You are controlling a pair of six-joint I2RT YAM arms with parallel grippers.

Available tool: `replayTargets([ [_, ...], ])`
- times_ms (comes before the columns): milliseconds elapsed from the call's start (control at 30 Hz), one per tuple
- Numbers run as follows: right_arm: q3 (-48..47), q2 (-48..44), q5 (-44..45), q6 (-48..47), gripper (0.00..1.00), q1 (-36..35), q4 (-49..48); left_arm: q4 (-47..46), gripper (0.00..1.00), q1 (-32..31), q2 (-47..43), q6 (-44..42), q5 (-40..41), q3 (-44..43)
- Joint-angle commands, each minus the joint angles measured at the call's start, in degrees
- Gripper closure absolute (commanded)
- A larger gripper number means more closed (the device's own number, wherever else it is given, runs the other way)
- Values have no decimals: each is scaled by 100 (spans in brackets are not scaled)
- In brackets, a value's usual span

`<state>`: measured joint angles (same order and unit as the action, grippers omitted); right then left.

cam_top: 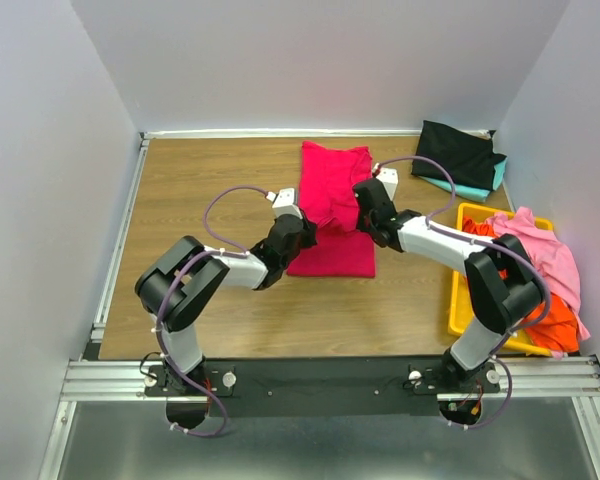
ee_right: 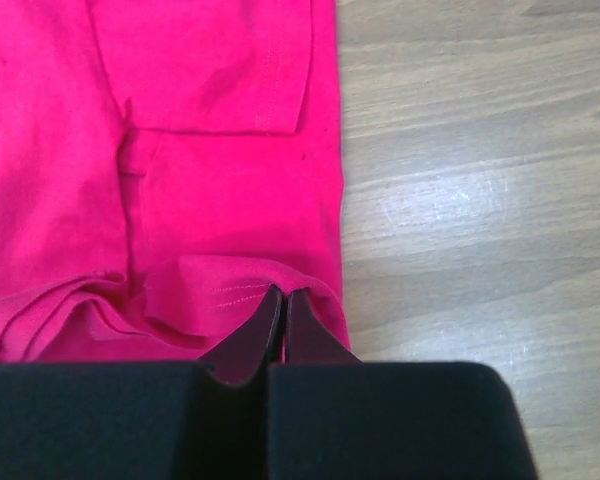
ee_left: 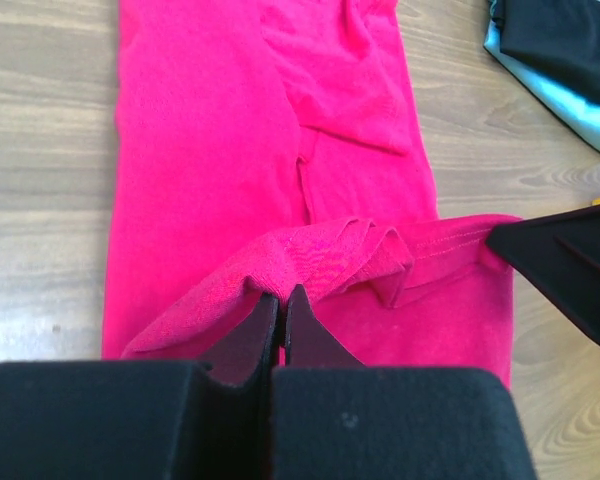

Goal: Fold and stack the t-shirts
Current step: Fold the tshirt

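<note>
The crimson-red t-shirt (cam_top: 332,190) lies lengthwise on the wooden table, folded into a narrow strip. My left gripper (cam_top: 302,232) is shut on its bottom hem at the left side, lifted in a fold (ee_left: 280,270). My right gripper (cam_top: 365,215) is shut on the hem at the right edge (ee_right: 280,285). Both hold the hem raised over the shirt's middle. A black t-shirt (cam_top: 460,152) lies folded on a teal one (cam_top: 480,190) at the back right. A pink t-shirt (cam_top: 545,250) and an orange one (cam_top: 555,330) lie in the bin.
A yellow plastic bin (cam_top: 458,300) stands at the right edge of the table. White walls enclose the table at the back and both sides. The right gripper's finger (ee_left: 570,270) shows at the right of the left wrist view.
</note>
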<state>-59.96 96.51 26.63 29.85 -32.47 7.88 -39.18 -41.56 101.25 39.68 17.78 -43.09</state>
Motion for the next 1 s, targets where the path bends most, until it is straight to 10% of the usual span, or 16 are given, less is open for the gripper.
replayTargets([
  [0,-217,210,-114,-119,99,118,-146,-178,100,104,228,-241,-187,-200],
  [333,-454,685,-255,-225,99,346,-173,-151,98,298,474,-215,-170,-323],
  [467,-525,694,-290,-277,99,434,-164,-283,45,315,325,-478,-161,-367],
  [567,-560,467,-308,-330,54,487,-155,-205,8,315,28,-672,40,-411],
  [700,-429,-77,-360,-435,35,487,-146,68,4,307,-491,-848,392,-297],
  [967,-244,-230,-1809,-550,34,478,-181,-194,4,34,-914,-892,209,327],
])
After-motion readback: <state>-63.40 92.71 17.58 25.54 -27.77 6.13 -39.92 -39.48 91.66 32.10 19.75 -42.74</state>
